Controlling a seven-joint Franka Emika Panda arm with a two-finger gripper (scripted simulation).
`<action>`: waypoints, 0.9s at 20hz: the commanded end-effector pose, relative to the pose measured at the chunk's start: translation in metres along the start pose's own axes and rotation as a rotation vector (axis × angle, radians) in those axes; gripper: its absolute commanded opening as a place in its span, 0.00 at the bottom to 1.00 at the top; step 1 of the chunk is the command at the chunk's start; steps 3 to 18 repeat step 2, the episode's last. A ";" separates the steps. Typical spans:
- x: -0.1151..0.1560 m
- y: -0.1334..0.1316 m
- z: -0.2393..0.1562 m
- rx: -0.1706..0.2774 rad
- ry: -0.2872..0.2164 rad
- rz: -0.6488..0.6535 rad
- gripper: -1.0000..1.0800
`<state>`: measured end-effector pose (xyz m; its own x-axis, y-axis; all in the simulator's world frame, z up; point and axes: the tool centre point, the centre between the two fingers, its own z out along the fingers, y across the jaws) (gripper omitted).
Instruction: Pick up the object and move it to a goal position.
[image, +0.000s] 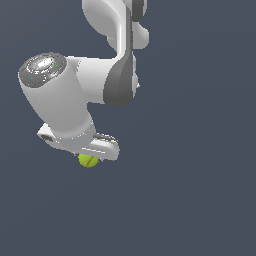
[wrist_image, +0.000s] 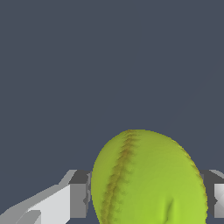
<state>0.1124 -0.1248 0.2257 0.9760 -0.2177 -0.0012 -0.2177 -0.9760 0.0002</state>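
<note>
Fingers (wrist_image: 78, 194) sit against either side of the ball (wrist_image: 148, 179), closed on it as far as the wrist view shows. In the exterior view the ball (image: 88, 160) peeks out under the gripper (image: 90, 152), probably clear of the dark floor (image: 200, 200).

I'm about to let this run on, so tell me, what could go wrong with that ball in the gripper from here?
1. The ball sits between the fingers, and the pads appear to touch only its round sides, so it could roll or squirt out during a fast move.
2. In the exterior view the arm hides most of the ball, so a slip may go unnoticed there.
3. No goal marker shows, so placement cannot be checked.
</note>
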 end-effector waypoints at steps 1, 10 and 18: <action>0.001 0.002 -0.003 0.000 0.001 -0.001 0.00; 0.002 0.002 -0.003 0.000 0.001 -0.001 0.00; 0.002 0.002 -0.003 0.000 0.001 -0.001 0.00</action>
